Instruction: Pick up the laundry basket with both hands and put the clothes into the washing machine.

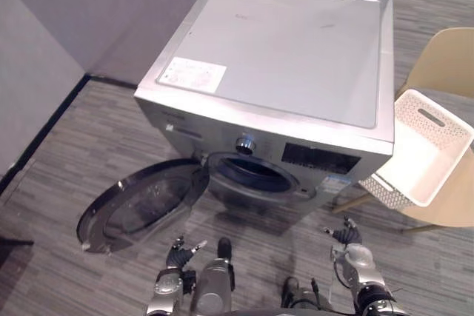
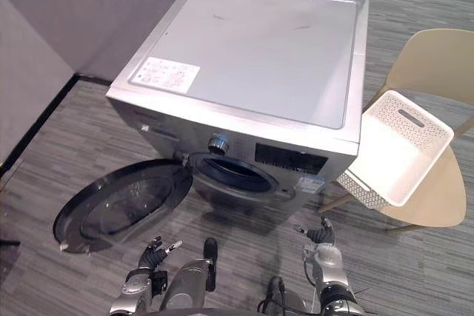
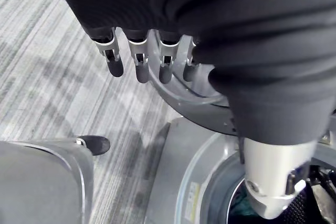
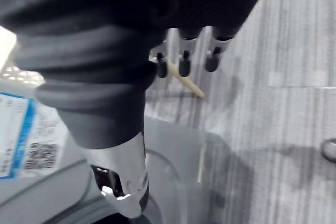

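Looks near done: laundry basket (image 1: 426, 146) empty, parked on chair (image 1: 444, 64) at its edge beside washing machine (image 1: 281, 72). Door (image 1: 137, 201) open. Left hand (image 1: 180, 255) and right hand (image 1: 348, 244) relaxed, holding nothing, low before drum. Clothes inside: can't confirm.

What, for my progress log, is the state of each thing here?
washing machine door: swung wide open
laundry basket: upright on the chair, looks empty
chair: upright, bearing the basket
left hand: open, holding nothing
right hand: open, holding nothing
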Robot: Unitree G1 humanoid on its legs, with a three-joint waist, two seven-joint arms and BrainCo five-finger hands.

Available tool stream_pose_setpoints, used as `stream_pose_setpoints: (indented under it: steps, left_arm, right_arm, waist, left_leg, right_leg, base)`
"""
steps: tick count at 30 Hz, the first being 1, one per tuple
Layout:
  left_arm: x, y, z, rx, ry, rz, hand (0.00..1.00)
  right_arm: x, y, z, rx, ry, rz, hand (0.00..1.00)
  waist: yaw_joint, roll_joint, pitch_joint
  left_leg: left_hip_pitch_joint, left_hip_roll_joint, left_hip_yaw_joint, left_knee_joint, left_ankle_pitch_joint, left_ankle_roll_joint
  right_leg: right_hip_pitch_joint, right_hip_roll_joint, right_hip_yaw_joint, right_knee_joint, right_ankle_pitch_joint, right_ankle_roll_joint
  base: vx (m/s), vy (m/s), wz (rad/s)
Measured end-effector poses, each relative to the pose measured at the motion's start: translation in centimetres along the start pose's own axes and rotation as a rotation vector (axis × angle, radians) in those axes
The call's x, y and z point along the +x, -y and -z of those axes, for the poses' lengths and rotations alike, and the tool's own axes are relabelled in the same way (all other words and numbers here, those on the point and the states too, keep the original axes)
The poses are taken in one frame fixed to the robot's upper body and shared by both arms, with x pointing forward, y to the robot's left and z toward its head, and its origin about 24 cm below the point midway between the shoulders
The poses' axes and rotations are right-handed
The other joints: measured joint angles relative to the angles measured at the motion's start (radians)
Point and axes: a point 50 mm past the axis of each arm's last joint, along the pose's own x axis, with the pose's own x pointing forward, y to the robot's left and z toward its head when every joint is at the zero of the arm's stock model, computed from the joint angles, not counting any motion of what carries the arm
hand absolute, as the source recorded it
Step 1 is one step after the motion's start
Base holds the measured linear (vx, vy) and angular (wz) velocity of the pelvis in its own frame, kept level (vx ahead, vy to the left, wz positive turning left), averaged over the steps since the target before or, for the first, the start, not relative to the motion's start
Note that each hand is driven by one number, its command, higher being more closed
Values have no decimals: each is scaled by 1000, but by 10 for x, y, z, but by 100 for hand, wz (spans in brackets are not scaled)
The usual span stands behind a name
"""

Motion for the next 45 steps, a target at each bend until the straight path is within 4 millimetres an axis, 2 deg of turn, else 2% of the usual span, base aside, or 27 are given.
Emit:
stream_pose_setpoints:
  steps: [2,3,5,7,8,9,10,11,13,14,16,18,19,21,22,24,27,28,30,33,36,38,40,43,45]
  left_arm:
    - [0,5,-7,-5,29,9,0]
    - [0,7,-12,-6,51,15,0]
    - [0,10,-27,29,116,35,0]
    - [-1,12,-42,56,184,55,0]
    - [-2,15,-53,69,229,69,0]
    - [-4,19,-56,75,249,80,0]
    - [-5,21,-55,72,246,83,0]
    - [-4,19,-57,86,253,72,0]
    - [-3,10,-66,133,293,41,0]
    - [-3,9,-70,146,308,39,0]
    - [-5,5,-81,165,356,19,0]
    - [-7,-6,-94,175,413,-16,0]
    - [-10,-17,-106,178,460,-59,0]
    - [-15,-39,-124,171,536,-145,0]
    - [-16,-53,-140,169,589,-204,0]
    - [-18,-67,-152,172,622,-265,0]
    - [-24,-106,-184,211,705,-427,0]
    - [-25,-114,-191,216,714,-458,0]
    - [-27,-150,-212,238,716,-582,0]
    - [-26,-184,-227,257,667,-678,0]
    - [-24,-204,-221,263,595,-720,0]
    - [-22,-209,-215,267,556,-722,0]
    - [-17,-212,-204,268,496,-707,0]
    - [-8,-214,-182,271,375,-654,0]
    - [-5,-214,-176,269,344,-636,0]
  right_arm:
    - [-4,5,8,35,-13,19,0]
    - [-5,9,11,41,-25,30,0]
    - [-9,5,21,67,-55,29,0]
    - [-12,3,29,72,-76,23,0]
    - [-13,7,31,70,-80,32,0]
    - [-13,14,31,63,-73,48,0]
    - [-13,19,32,59,-72,59,0]
    - [-14,18,35,64,-88,61,0]
    - [-17,16,45,70,-125,55,0]
    - [-17,18,47,69,-136,61,0]
    - [-16,23,53,62,-171,79,0]
    - [-14,21,52,50,-178,72,0]
    - [-13,18,50,43,-177,65,0]
    - [-9,17,40,44,-152,60,0]
    - [-6,20,35,38,-135,66,0]
    - [-3,21,27,36,-114,67,0]
    - [2,31,13,11,-56,69,0]
    - [3,33,11,0,-52,73,0]
    - [5,42,8,-26,-40,89,0]
    - [5,48,8,-52,-37,97,0]
    - [4,47,11,-66,-48,76,0]
    - [3,45,13,-80,-53,66,0]
    - [3,43,14,-79,-56,60,0]
    - [3,36,14,-87,-53,38,0]
    - [3,35,12,-85,-48,34,0]
  waist:
    - [-16,1,-3]
    - [-14,13,-10]
    - [-11,-11,-5]
    - [-14,-17,-5]
    - [-17,-29,-1]
    - [-14,1,-3]
    - [-15,17,-7]
    - [-16,22,-16]
    - [-59,-41,-51]
    - [-69,-44,-51]
    - [-66,-44,-52]
    - [-65,-40,-50]
    - [-66,-40,-50]
    - [-66,-39,-50]
    - [-66,-38,-50]
    - [-65,-38,-50]
    - [-66,-33,-48]
    - [-66,-33,-49]
    - [-66,-31,-48]
    - [-70,-29,-45]
    - [-67,-30,-44]
    - [-67,-34,-42]
    - [-67,-38,-39]
    - [-61,-64,-23]
    - [-59,-69,-18]
  left_leg:
    - [53,0,20,-4,-55,-17]
    - [96,-1,20,-98,-55,-28]
    - [92,-20,22,-97,-48,-32]
    - [55,-23,21,-8,-113,-42]
    - [10,-16,20,151,-161,-4]
    - [-14,13,-18,314,-227,13]
    - [-4,24,-37,302,-276,-19]
    - [11,14,-35,283,-312,-5]
    - [26,-65,-21,163,-300,-9]
    - [23,-75,-22,151,-292,-9]
    - [19,-100,-16,134,-286,-6]
    - [18,-105,-3,130,-274,5]
    - [23,-107,0,130,-259,15]
    - [45,-107,11,122,-256,25]
    - [60,-107,18,115,-250,35]
    - [69,-107,15,113,-249,36]
    - [106,-97,3,91,-249,36]
    - [114,-95,3,82,-249,36]
    - [133,-91,6,58,-249,36]
    - [136,-80,15,40,-249,35]
    - [136,-80,25,32,-249,35]
    - [132,-82,33,21,-249,35]
    - [126,-80,37,22,-249,35]
    - [118,-75,44,25,-249,35]
    - [109,-69,46,25,-249,35]
  right_leg:
    - [-9,-14,-12,-47,44,18]
    - [-10,-9,-13,-80,66,26]
    - [-7,-25,-14,-96,95,36]
    - [-3,-39,-8,-84,93,44]
    - [-6,-63,-11,-75,100,55]
    - [-5,-48,-8,-52,94,72]
    - [0,-33,1,-51,93,82]
    - [5,-33,21,-51,101,96]
    - [-10,-81,47,-123,125,119]
    - [-10,-87,47,-140,131,122]
    - [-6,-96,66,-196,165,122]
    - [2,-95,79,-234,198,111]
    - [12,-94,85,-255,228,112]
    - [29,-89,98,-280,238,117]
    - [43,-84,99,-297,247,120]
    - [53,-76,98,-311,255,110]
    - [80,-60,96,-326,259,105]
    - [83,-58,96,-327,259,104]
    - [88,-52,98,-338,264,97]
    - [76,-43,99,-344,280,77]
    - [59,-43,102,-345,298,72]
    - [48,-44,102,-345,302,72]
    - [40,-41,102,-345,313,68]
    - [27,-38,101,-341,313,67]
    - [17,-33,101,-338,316,64]
  base:
    - [-159,63,34]
    - [-156,126,13]
    - [-201,162,7]
    - [-155,123,8]
    - [-126,168,-15]
    - [-127,189,-26]
    - [-96,231,-45]
    - [-48,195,-22]
    - [17,158,17]
    - [43,115,26]
    - [56,124,-11]
    - [102,102,-24]
    - [94,45,-25]
    - [183,34,-29]
    - [236,19,-18]
    - [179,14,-15]
    - [183,-26,-16]
    - [144,-44,-13]
    - [103,-38,-16]
    - [65,-25,-16]
    - [57,-2,-19]
    - [78,8,-14]
    - [66,1,-7]
    - [87,-21,-5]
    - [84,-37,-5]
